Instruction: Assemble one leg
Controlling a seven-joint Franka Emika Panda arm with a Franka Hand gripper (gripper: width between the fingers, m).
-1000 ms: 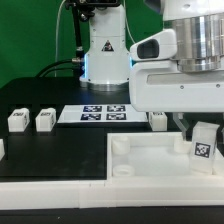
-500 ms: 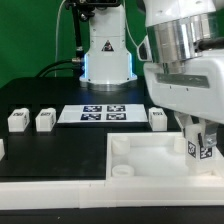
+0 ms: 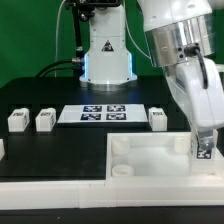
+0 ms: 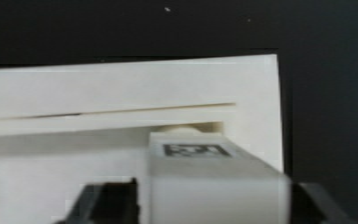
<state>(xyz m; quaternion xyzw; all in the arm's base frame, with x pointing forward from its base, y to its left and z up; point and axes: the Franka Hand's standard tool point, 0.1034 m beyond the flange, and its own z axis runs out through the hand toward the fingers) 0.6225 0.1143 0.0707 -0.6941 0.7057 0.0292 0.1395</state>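
Observation:
My gripper (image 3: 205, 140) is shut on a leg (image 3: 204, 146), a small white post with a black-and-white tag. It holds the leg upright in the near right corner of the big white tray-like part (image 3: 150, 160) at the exterior view's right. In the wrist view the leg (image 4: 206, 180) fills the gap between the two dark fingers (image 4: 108, 203), with the tray's corner (image 4: 140, 115) just beyond it. Three more legs stand on the black table: two at the exterior view's left (image 3: 17, 120) (image 3: 45, 120) and one (image 3: 157, 119) behind the tray.
The marker board (image 3: 103, 113) lies flat in the middle of the table in front of the arm's base (image 3: 105, 55). A round socket (image 3: 121, 147) sits in the tray's corner toward the exterior view's left. A white edge (image 3: 2, 149) shows at the far left.
My gripper has tilted and has turned the leg in place in the tray's right-hand near corner. The other legs have not moved.

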